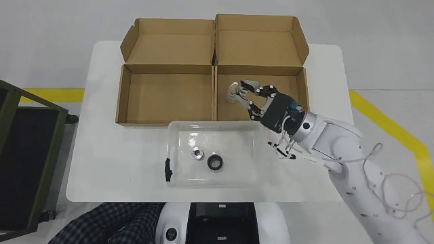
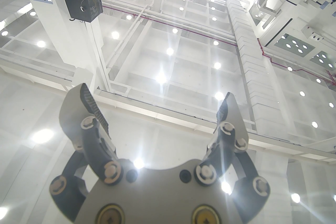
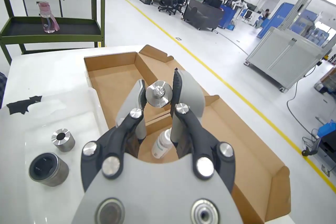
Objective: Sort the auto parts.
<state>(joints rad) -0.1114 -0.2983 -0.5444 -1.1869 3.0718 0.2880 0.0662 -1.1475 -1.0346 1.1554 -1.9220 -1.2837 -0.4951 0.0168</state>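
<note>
My right gripper is shut on a round silver metal part and hangs over the near left corner of the right cardboard box; the top view shows that gripper there too. Under it, inside the box, lies a small white bottle. A clear plastic tray in front of the boxes holds a small silver bushing and a dark ring-shaped cylinder; from the right wrist these are the bushing and cylinder. My left gripper is open, pointing up at the ceiling.
The left cardboard box stands open beside the right one, both lids folded back. A black scrap sits at the tray's left edge. A green shelf cart stands left of the white table.
</note>
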